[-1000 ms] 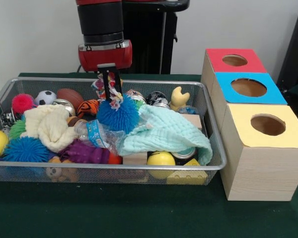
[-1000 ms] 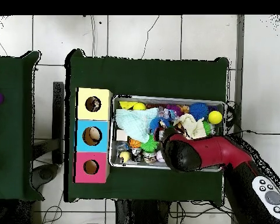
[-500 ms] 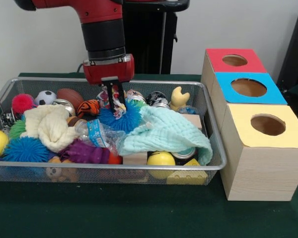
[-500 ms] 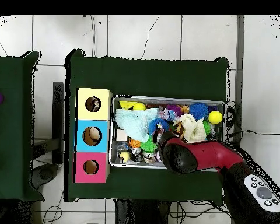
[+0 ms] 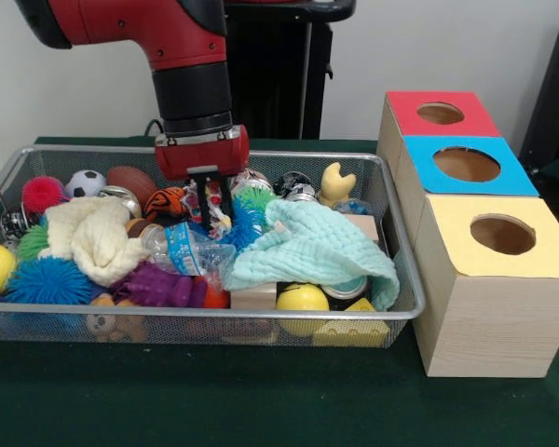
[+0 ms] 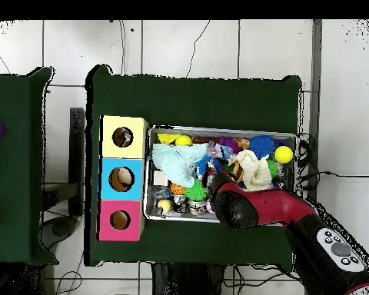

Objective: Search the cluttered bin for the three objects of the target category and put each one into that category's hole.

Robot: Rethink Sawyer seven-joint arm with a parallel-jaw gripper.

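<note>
Down among the clutter of the wire bin (image 5: pixel 405 307), the gripper (image 5: pixel 211 207) is lowered onto the blue spiky ball (image 5: pixel 246 226), which is partly hidden behind the mint cloth (image 5: pixel 312 247). Whether the fingers are closed on the ball cannot be told. A clear plastic bottle (image 5: pixel 182 249) is seen just beside it, and a cream cloth (image 5: pixel 93 235) further along. On the green worktop (image 5: pixel 214 391), the three boxes are lined up beside the bin, with the yellow box (image 5: pixel 494 279) nearest.
</note>
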